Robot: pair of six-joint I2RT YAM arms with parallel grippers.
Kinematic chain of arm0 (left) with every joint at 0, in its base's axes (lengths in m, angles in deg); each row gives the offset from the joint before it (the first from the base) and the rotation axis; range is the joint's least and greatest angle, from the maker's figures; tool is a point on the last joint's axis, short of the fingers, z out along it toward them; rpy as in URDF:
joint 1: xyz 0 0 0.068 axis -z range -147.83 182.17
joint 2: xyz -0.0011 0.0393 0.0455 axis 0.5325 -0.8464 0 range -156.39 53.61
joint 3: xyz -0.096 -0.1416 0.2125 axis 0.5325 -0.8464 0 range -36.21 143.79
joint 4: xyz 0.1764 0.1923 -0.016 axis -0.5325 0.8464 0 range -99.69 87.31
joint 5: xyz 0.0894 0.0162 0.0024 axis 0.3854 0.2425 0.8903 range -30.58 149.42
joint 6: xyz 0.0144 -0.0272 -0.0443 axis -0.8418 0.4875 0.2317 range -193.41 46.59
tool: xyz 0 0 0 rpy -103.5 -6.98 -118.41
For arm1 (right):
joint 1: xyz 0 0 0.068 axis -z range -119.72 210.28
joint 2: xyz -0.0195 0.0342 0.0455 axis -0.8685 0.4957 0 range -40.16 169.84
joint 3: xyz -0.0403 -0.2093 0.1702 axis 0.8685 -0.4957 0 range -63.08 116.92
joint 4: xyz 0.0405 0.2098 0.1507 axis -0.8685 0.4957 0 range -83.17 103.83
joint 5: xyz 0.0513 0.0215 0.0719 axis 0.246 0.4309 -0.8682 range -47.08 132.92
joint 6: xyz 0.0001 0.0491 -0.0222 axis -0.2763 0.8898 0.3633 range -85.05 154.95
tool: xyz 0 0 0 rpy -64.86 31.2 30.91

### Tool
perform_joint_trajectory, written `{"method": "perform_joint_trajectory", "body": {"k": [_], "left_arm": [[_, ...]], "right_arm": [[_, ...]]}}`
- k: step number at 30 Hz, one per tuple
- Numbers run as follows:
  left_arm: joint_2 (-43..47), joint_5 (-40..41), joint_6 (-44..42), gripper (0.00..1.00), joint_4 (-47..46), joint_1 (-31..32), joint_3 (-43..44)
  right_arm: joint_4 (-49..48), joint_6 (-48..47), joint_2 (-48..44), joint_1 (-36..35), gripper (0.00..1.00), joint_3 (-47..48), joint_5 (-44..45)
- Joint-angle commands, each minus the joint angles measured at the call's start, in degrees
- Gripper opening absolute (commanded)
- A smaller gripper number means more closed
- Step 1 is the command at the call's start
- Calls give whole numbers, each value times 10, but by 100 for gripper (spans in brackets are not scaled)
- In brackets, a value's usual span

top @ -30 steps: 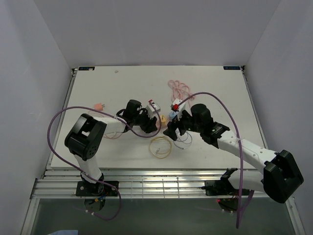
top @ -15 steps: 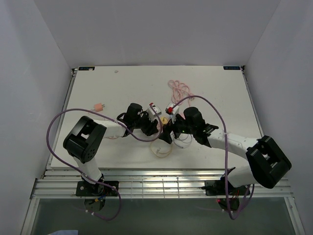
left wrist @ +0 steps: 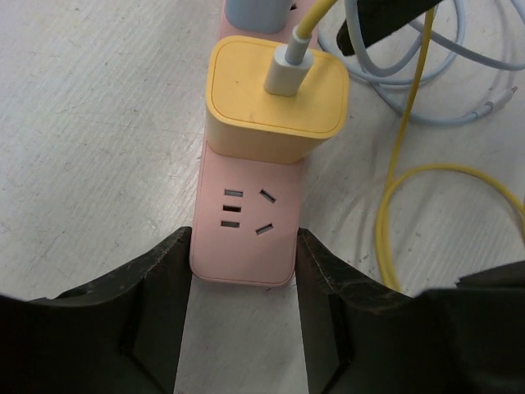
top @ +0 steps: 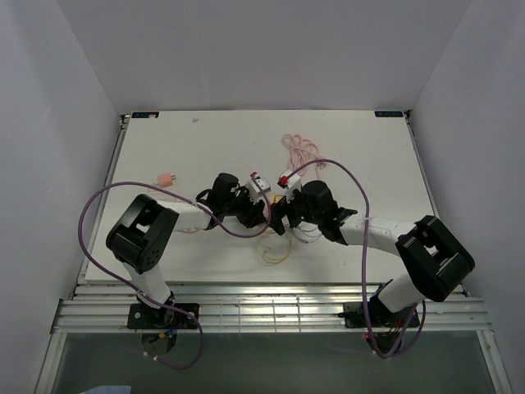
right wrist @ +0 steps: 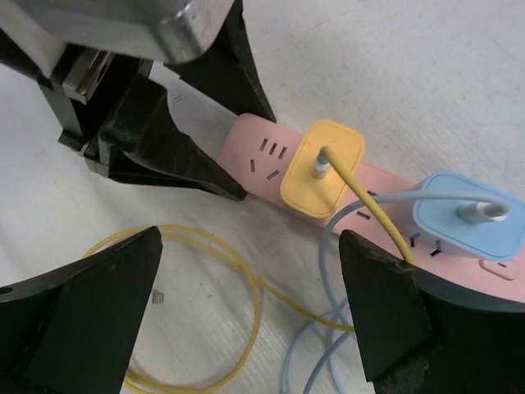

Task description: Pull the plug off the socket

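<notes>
The socket [left wrist: 243, 215] is a pink power strip lying flat on the table. My left gripper [left wrist: 242, 238] is shut on its near end, one black finger [left wrist: 156, 283] against each long side. A yellow plug [left wrist: 275, 103] with a yellow cable sits in the outlet just beyond the fingers. In the right wrist view the same yellow plug [right wrist: 322, 168] and a blue plug [right wrist: 469, 223] stand in the socket [right wrist: 262, 156]. My right gripper [right wrist: 250, 232] hangs open wide beside the strip, over the cables, touching neither plug. From above, both grippers meet near the yellow plug [top: 277, 199].
A yellow cable loop [top: 271, 250] and pale blue cable [right wrist: 328, 361] lie on the table under my right gripper. The strip's coiled pink cord [top: 302, 148] lies behind. A small pink object [top: 166, 178] sits at the far left. Purple arm cables arch over both arms.
My right arm has swung left, bringing its gripper close to the plugs, and its jaws have opened a little wider. My left gripper has stayed on the strip's end.
</notes>
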Motion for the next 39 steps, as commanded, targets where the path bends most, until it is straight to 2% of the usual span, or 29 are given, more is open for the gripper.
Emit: {"method": "perform_joint_trajectory", "body": {"k": [1,8,13,19,30,39], "left_arm": [[-4,-48,7,2,9,11,0],[-9,-51,8,1,9,11,2],[-13,-53,10,0,10,11,5],[-17,-52,12,0,10,11,8],[-17,-59,15,0,10,11,10],[-18,-60,16,0,9,11,9]], "right_arm": [[-78,1,1,-1,92,-2,64],[-113,-13,13,-1,77,-10,104],[-128,-19,34,-8,72,-7,132],[-192,-16,58,-27,62,-21,191],[-294,-17,110,-52,58,-34,213],[-336,5,144,-61,47,-31,283]]}}
